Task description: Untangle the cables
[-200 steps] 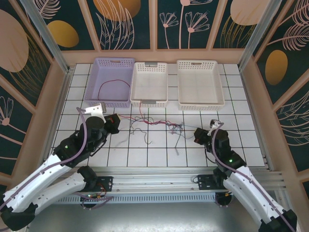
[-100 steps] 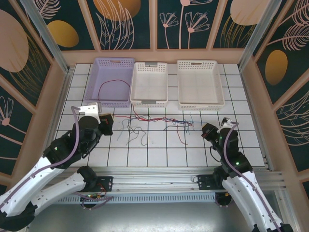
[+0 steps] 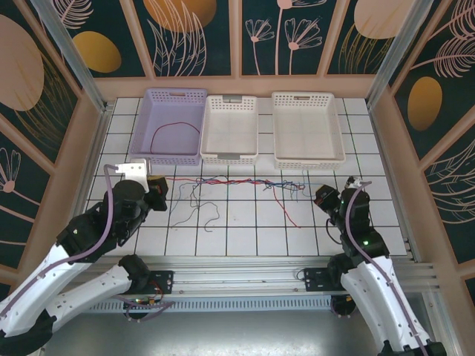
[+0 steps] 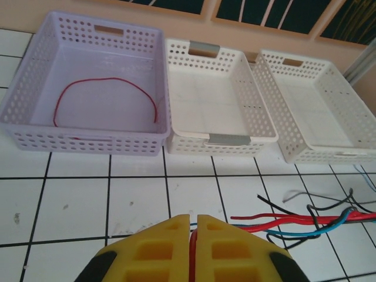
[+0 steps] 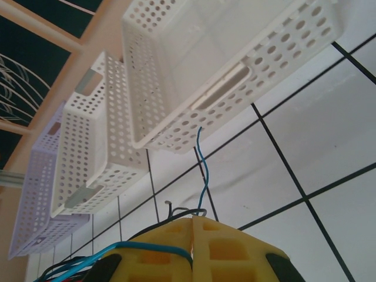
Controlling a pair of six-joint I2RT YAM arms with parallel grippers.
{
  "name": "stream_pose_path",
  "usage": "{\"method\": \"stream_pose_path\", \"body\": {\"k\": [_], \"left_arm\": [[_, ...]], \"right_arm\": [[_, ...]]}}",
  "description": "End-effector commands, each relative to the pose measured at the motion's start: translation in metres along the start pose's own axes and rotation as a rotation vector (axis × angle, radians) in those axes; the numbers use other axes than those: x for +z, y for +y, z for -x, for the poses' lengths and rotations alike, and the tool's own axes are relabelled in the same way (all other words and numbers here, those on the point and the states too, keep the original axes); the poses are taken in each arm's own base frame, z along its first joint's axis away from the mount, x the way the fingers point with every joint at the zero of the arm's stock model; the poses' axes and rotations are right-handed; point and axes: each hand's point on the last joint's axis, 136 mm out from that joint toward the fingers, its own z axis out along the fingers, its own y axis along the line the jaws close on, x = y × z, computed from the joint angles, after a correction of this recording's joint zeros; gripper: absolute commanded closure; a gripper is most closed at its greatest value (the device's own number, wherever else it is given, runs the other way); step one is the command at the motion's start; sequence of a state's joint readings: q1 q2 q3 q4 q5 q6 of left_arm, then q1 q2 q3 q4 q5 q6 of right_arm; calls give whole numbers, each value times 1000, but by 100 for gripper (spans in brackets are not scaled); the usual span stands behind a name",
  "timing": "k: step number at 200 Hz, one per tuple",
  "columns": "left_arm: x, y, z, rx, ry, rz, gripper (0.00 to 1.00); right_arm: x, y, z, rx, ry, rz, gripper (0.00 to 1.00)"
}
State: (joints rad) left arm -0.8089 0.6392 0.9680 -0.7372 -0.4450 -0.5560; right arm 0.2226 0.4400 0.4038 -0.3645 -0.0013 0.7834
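Separation step: yellow-padded left gripper (image 4: 192, 221) and right gripper (image 5: 192, 222) are both clamped tight on the thin red, black and blue-teal cables (image 3: 237, 182), which run taut between them. Next likely calls for isolating one strand.

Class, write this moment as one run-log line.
left gripper: shut on cables | right gripper: shut on cables | cables: stretched between them
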Motion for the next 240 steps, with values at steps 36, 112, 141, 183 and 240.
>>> {"method": "stream_pose_path", "body": {"k": [36,112,141,183,240], "left_arm": [[9,0,-4,-81,-33,-23,100],[65,-68,-40,-220,86,-299,100],[74,-80,-42,-248,103,-334,100],[81,-80,-34,-251,86,-303,100],[78,-82,-21,-253,57,-294,100]], "right_arm": [[33,-10,-13,-41,126,-20,100],[21,54,-21,-163,202,269,50],[14,82,-46,-253,262,362,44],[24,80,-115,-387,469,272,40],[29,45,-183,-474,642,147,39]]}}
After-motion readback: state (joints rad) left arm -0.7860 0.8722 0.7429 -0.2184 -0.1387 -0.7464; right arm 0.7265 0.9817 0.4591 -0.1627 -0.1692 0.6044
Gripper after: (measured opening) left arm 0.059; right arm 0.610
